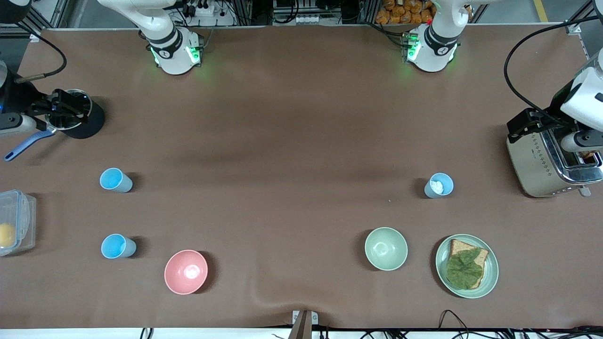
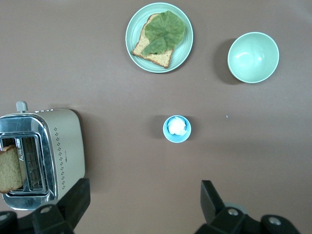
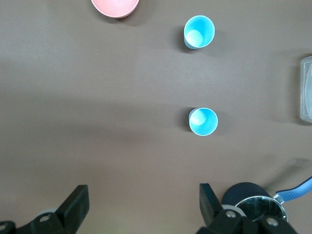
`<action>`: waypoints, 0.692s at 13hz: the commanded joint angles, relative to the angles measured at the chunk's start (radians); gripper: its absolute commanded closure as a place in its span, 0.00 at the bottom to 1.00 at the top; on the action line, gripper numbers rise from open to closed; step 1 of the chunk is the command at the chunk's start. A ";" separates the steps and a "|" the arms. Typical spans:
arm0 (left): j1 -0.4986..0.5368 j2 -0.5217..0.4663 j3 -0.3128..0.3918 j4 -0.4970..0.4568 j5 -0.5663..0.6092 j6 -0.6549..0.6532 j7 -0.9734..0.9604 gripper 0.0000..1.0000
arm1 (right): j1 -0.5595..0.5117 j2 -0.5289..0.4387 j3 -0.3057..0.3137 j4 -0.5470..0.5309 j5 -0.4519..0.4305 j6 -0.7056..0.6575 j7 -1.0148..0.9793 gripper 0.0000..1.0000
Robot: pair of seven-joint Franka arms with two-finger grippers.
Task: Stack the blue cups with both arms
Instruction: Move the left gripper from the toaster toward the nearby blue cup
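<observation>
Three blue cups stand upright on the brown table. Two are toward the right arm's end: one [image 1: 115, 180] farther from the front camera, one [image 1: 118, 246] nearer, beside the pink bowl. They also show in the right wrist view [image 3: 203, 121] [image 3: 199, 31], both empty. The third cup [image 1: 439, 185] stands toward the left arm's end and holds something white [image 2: 177, 128]. My right gripper [image 1: 66, 109] [image 3: 142, 195] is open and empty, high over a black pot. My left gripper [image 1: 530, 123] [image 2: 144, 192] is open and empty, high over the toaster's edge.
A pink bowl [image 1: 186, 271], a pale green bowl [image 1: 386, 248] and a green plate [image 1: 490, 278] with toast and lettuce lie near the front edge. A toaster [image 1: 541, 165] stands at the left arm's end. A black pot [image 1: 87, 125] with a blue handle [image 1: 23, 146] and a clear box [image 1: 16, 221] are at the right arm's end.
</observation>
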 commanded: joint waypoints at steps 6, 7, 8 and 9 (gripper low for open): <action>0.011 0.015 0.015 -0.033 -0.026 -0.037 0.064 0.00 | 0.004 0.011 -0.001 0.014 0.001 -0.016 -0.003 0.00; 0.011 0.029 0.015 -0.055 -0.026 -0.019 0.065 0.00 | 0.005 0.011 -0.001 0.013 0.001 -0.016 -0.001 0.00; 0.015 0.035 0.017 -0.104 -0.026 0.034 0.064 0.00 | 0.007 0.011 -0.001 0.013 0.001 -0.016 -0.001 0.00; 0.025 0.031 0.017 -0.185 -0.024 0.124 0.062 0.00 | 0.007 0.011 -0.001 0.013 0.001 -0.016 -0.001 0.00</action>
